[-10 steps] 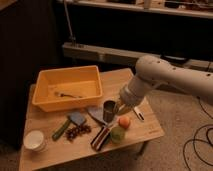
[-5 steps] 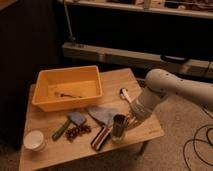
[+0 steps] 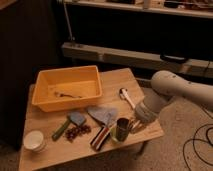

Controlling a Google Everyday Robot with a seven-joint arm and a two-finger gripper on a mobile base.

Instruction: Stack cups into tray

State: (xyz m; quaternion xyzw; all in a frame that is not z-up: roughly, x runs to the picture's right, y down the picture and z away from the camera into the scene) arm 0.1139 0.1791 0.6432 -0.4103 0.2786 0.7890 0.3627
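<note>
The tray [image 3: 42, 101] is a deep yellow-orange bin at the back left of the wooden table. A white cup [image 3: 34, 140] stands upright at the front left corner. A lime-green cup [image 3: 115, 138] sits near the front edge, partly hidden behind a dark metal cup. My gripper [image 3: 122, 128] is shut on the rim of the dark cup, holding it over the green cup; I cannot tell if the cups touch. The white arm [image 3: 170, 92] reaches in from the right.
A trowel with a grey blade and a red-black handle lies mid-table. A green stick [image 3: 60, 130], dark berries [image 3: 77, 131] and a white spoon [image 3: 127, 96] also lie there. A small utensil [image 3: 67, 94] rests inside the tray.
The arm has swung right and toward the table's front edge. The gripper moved from the middle of the table down toward the green cup.
</note>
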